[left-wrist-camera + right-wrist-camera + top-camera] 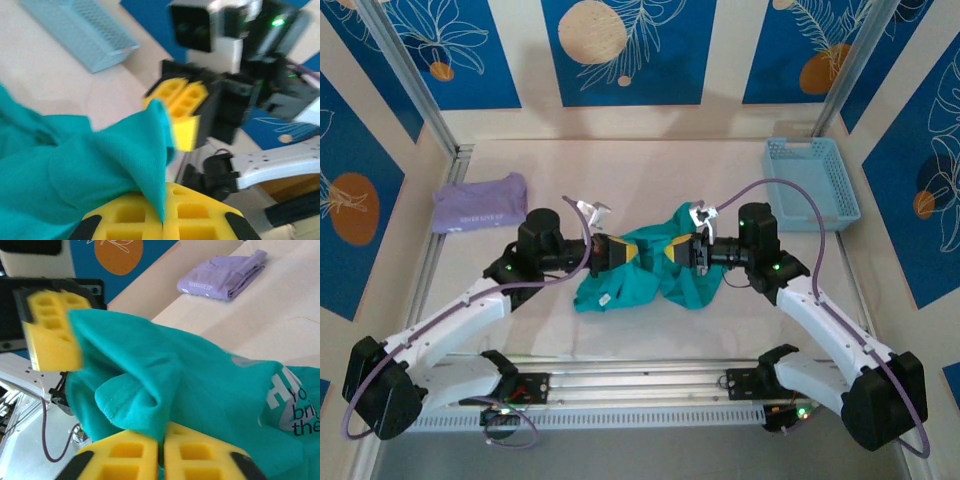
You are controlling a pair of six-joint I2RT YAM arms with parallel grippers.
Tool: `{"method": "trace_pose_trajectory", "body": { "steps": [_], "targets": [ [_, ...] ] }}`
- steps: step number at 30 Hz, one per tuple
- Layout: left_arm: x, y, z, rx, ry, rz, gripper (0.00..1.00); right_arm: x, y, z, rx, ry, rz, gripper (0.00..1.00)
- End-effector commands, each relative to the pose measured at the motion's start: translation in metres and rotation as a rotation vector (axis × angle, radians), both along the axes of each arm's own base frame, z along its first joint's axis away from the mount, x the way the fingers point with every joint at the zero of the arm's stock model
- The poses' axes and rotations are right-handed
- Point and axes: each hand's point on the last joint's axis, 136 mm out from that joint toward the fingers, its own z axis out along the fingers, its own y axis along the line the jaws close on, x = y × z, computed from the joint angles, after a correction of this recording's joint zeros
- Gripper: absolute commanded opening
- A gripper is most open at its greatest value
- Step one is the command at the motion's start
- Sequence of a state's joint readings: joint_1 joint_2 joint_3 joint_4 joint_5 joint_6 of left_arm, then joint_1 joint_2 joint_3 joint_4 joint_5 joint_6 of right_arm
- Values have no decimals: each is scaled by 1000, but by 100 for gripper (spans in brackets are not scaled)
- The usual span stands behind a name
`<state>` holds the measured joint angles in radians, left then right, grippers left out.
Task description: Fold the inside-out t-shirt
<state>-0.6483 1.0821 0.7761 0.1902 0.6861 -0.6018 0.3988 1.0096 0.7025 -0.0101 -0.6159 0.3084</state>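
Observation:
The inside-out t-shirt (650, 282) is teal-green and bunched in the middle of the table. Part of it is lifted between the two grippers. My left gripper (630, 250) and right gripper (678, 250) face each other, almost touching, above the shirt. In the left wrist view a fold of the t-shirt (100, 160) runs down into the shut yellow jaws of the left gripper (163, 200). In the right wrist view the right gripper (161, 437) is shut on a fold of the t-shirt (200, 385). White lettering (292, 407) shows at the right.
A lavender folded shirt (480, 203) lies at the back left of the table. A light blue basket (810, 180) stands at the back right. An aluminium rail (640, 385) runs along the near edge between the arm bases.

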Motion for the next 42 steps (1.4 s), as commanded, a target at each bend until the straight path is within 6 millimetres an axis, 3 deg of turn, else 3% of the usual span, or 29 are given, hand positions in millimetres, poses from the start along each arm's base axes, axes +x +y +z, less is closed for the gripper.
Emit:
{"method": "trace_pose_trajectory", "body": {
  "steps": [1, 8, 13, 20, 25, 31, 40, 42],
  "targets": [
    [-20, 2, 42, -158, -18, -110, 0, 3, -3, 0, -8, -10, -31, 18],
    [-10, 11, 39, -145, -26, -60, 0, 6, -21, -5, -111, -28, -142, 34],
    [-4, 12, 35, -126, -19, -38, 0, -10, -30, 7, -138, -105, -176, 40],
    [0, 13, 34, -116, -22, -22, 0, -40, 2, 15, -138, -175, -82, 30],
    [0, 13, 32, -114, -22, -23, 0, -32, 22, 17, -99, -148, -68, 35],
    [-2, 14, 31, -111, -22, -26, 0, -17, 29, 24, -75, -147, -96, 40],
    [-3, 15, 27, -106, -25, -25, 0, -12, 37, 36, -52, -160, -74, 41],
    [-3, 15, 27, -106, -25, -25, 0, -10, 39, 38, -52, -158, -76, 36]
  ]
}}
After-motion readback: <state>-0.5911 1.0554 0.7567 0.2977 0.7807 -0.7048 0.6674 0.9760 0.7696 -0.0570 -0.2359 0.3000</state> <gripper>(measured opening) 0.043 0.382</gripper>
